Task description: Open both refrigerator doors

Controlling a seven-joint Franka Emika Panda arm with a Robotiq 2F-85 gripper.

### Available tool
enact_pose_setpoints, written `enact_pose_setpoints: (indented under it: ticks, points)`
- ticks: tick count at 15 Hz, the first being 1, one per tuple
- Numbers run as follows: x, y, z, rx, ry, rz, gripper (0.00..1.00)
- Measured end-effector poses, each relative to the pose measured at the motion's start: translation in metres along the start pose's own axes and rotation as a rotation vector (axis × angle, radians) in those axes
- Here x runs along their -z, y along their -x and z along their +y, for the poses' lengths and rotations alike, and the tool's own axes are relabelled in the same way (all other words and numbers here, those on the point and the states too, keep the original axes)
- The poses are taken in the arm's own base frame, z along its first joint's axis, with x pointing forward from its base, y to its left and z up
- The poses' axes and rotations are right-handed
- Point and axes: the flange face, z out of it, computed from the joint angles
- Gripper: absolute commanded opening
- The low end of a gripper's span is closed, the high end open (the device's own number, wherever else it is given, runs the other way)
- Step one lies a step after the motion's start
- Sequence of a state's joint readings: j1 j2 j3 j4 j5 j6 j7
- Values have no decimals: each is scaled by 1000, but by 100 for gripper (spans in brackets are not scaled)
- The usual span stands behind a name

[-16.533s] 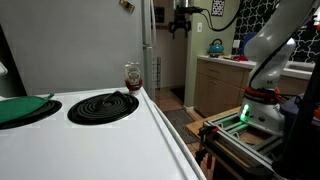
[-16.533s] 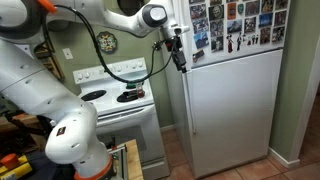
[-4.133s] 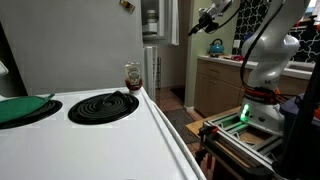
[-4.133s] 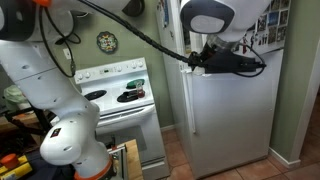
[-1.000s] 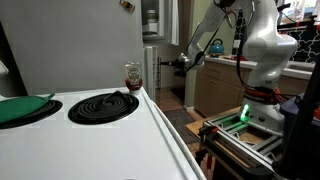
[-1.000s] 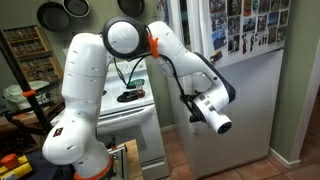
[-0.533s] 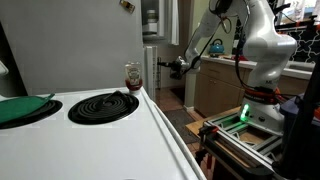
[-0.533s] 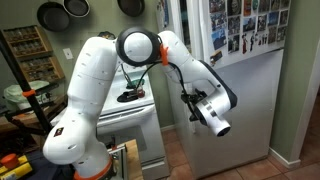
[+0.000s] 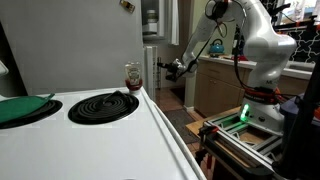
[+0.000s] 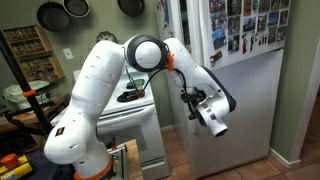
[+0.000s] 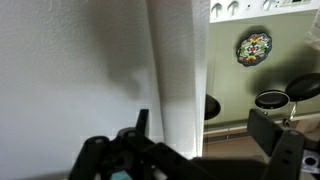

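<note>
The tall grey fridge (image 9: 80, 45) was seen with its plain side wall rising behind the stove in an exterior view. Its front was taken up by the two refrigerator doors. The upper refrigerator door (image 10: 245, 30), covered in small pictures, was found swung ajar, and inside shelves were shown past its edge in an exterior view (image 9: 150, 20). The lower refrigerator door (image 10: 245, 110) (the longer, bare grey one) appeared closed against the body.

The white robot arm (image 10: 100, 70) was bent across the front of the stove toward the fridge. The white stove (image 9: 110, 135) was set just beside the fridge, and a dark coil burner (image 9: 103, 105) was seen on its top.

The gripper (image 10: 188, 100) was held at the near edge of the lower refrigerator door, below the upper one. In the wrist view the gripper (image 11: 200, 135) was seen with its fingers (image 11: 263, 128) spread wide apart and nothing pinched, and the pale edge of the door was framed between them. Contact with the door could not be told.

A small jar (image 9: 132, 75) was seen at the stove's far corner, and a decorative plate (image 11: 253, 45) on the green wall.
</note>
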State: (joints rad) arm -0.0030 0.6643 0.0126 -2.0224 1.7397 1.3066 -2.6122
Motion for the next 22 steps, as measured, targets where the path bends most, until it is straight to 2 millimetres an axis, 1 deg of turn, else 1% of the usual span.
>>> enact_pose_setpoints:
  ticks: [1, 2, 3, 4, 6, 10, 11, 17, 22]
  points:
    - [-3, 1, 1, 5, -1, 5, 89]
    - [-7, 3, 2, 10, -1, 8, 74]
    - [-9, 3, 3, 15, -1, 11, 68]
    - [-11, 4, 4, 19, -1, 14, 58]
    - [-13, 3, 6, 30, 0, 17, 42]
    - [-10, 0, 10, 52, 15, 20, 14]
    - [-7, -2, 12, 57, 23, 20, 10]
    - [-5, -4, 13, 74, 21, 7, 10]
    - [-3, -11, 15, 84, 12, -37, 10]
